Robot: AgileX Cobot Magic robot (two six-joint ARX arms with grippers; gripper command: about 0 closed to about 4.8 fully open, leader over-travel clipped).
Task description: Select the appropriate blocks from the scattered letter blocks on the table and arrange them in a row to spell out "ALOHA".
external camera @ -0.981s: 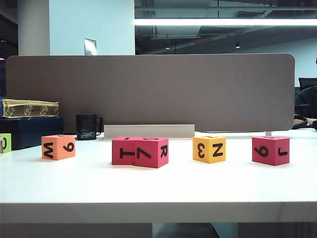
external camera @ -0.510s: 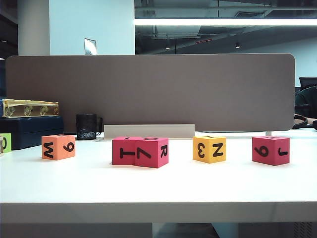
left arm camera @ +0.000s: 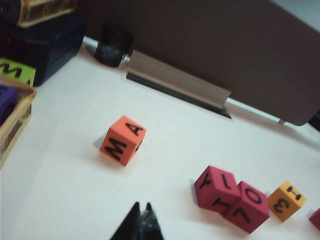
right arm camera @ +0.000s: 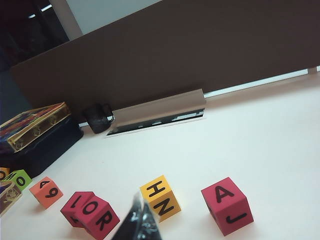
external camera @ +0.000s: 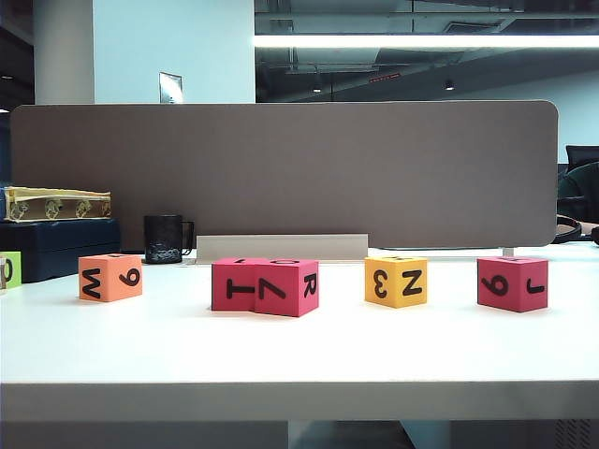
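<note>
Five blocks stand scattered across the white table [external camera: 299, 355]: an orange one [external camera: 110, 278] at the left, two crimson ones [external camera: 239, 283] [external camera: 292, 287] touching each other, a yellow one [external camera: 396, 282], and a lone crimson one [external camera: 511, 283] at the right. Neither gripper shows in the exterior view. My left gripper [left arm camera: 142, 204] is shut and empty, hovering near the orange block [left arm camera: 122, 140] with M and A faces. Shut and empty too, my right gripper [right arm camera: 139, 197] hangs high up, short of the blocks. The crimson A/J block [right arm camera: 227, 204] lies beyond it.
A grey-brown divider panel [external camera: 281, 173] closes off the back, with a black mug [external camera: 166, 238] and a metal strip [external camera: 281, 247] at its foot. Far left are a lime-green cube [external camera: 9, 269], a dark box [external camera: 56, 248] and a woven basket [left arm camera: 15, 112].
</note>
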